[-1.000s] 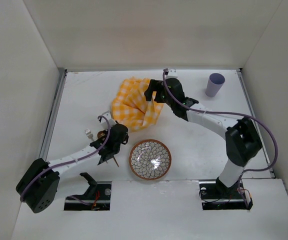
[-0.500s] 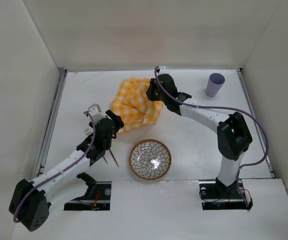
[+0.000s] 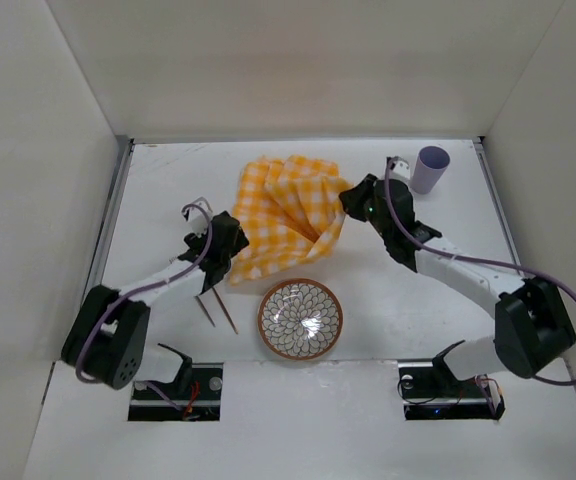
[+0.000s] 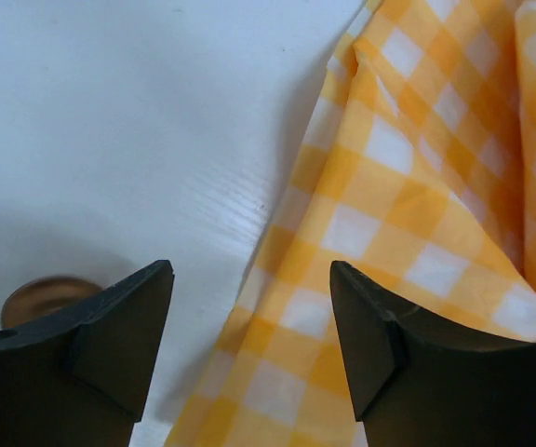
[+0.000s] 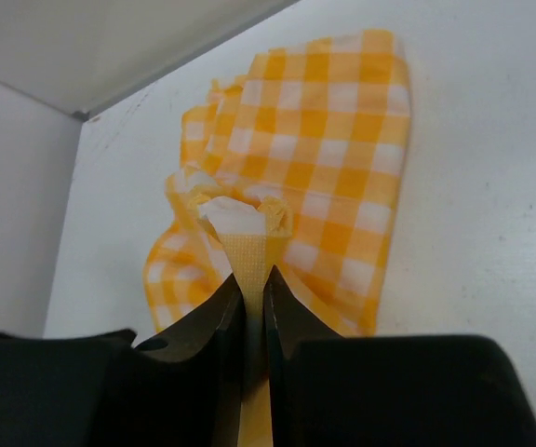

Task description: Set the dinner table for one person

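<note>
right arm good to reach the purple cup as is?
Likely not yet: the purple cup stands unobstructed near the right pincer, but it is shut on the checkered cloth and must release first.

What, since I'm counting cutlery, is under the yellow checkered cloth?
The dinner table, a patterned bowl and thin sticks show around the checkered cloth. Its bunched folds hide whatever lies beneath; the right gripper pinches one fold.
</note>
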Robot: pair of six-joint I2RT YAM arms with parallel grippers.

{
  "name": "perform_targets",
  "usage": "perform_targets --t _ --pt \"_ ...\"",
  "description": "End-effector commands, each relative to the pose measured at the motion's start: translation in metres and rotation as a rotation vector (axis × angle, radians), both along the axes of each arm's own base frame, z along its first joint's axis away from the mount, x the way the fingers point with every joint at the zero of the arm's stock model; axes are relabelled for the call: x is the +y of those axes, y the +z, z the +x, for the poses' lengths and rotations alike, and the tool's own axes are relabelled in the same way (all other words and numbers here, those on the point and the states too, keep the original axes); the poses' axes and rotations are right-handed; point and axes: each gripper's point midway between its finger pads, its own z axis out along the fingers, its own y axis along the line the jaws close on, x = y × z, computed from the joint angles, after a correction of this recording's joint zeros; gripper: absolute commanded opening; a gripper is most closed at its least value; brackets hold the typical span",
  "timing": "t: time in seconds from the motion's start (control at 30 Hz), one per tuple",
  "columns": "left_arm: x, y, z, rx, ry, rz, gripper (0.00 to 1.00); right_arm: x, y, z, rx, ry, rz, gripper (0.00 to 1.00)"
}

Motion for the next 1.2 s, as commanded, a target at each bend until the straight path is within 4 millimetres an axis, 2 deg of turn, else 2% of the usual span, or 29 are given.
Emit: perform_targets --t 0.0,0.13,0.23,0.27,0.33,0.4,0.43,0.57,0.67,0.77,0.83,0.93,1.0,1.07,1.1,1.17 --pt "-0.014 0.019 0.041 -0.062 -0.027 0.035 0.68 -0.015 0.009 -0.009 -0.042 -0.09 0.164 0.17" --pt "-0.038 -0.011 0.07 0.024 -0.095 -0.021 0.68 -0.038 0.003 -0.019 -0.048 -0.143 0.218 0.17" --pt "-0.047 -0.024 0.084 0.053 -0.11 -0.062 0.6 -0.046 -0.002 -0.021 -0.046 -0.15 0.211 0.17" --pt "-0.049 -0.026 0.089 0.05 -0.101 -0.069 0.52 -0.047 -0.004 -0.021 -0.041 -0.152 0.21 0.17" --pt "-0.05 -0.031 0.102 0.049 -0.087 -0.074 0.29 -0.05 -0.006 -0.018 -0.036 -0.161 0.213 0.18" --pt "-0.045 -0.034 0.115 0.043 -0.056 -0.086 0.15 -0.051 -0.008 -0.013 -0.04 -0.166 0.209 0.18" --pt "-0.038 -0.034 0.124 0.034 -0.019 -0.099 0.11 -0.052 -0.008 -0.009 -0.04 -0.17 0.209 0.18" --pt "-0.01 -0.014 0.155 -0.039 0.1 -0.134 0.06 -0.063 -0.005 0.014 -0.044 -0.213 0.241 0.17" --pt "0.007 -0.003 0.178 -0.076 0.146 -0.125 0.04 -0.07 0.002 0.046 -0.045 -0.228 0.279 0.17" --pt "0.022 -0.001 0.192 -0.086 0.185 -0.126 0.03 -0.076 0.006 0.066 -0.034 -0.243 0.338 0.16" --pt "0.03 0.003 0.192 -0.091 0.203 -0.142 0.03 -0.081 0.01 0.067 -0.037 -0.255 0.361 0.16" --pt "0.033 0.012 0.18 -0.112 0.203 -0.156 0.03 -0.088 0.013 0.05 -0.052 -0.261 0.346 0.16" --pt "0.029 0.012 0.166 -0.126 0.195 -0.166 0.03 -0.101 0.002 0.03 -0.04 -0.311 0.344 0.16" --pt "0.023 0.006 0.153 -0.124 0.186 -0.192 0.03 -0.102 -0.021 0.003 0.003 -0.337 0.318 0.16" --pt "0.019 0.002 0.147 -0.119 0.179 -0.204 0.03 -0.1 -0.037 -0.013 0.036 -0.345 0.298 0.15" --pt "0.014 -0.005 0.136 -0.111 0.174 -0.216 0.04 -0.108 -0.07 -0.045 0.101 -0.411 0.254 0.15"
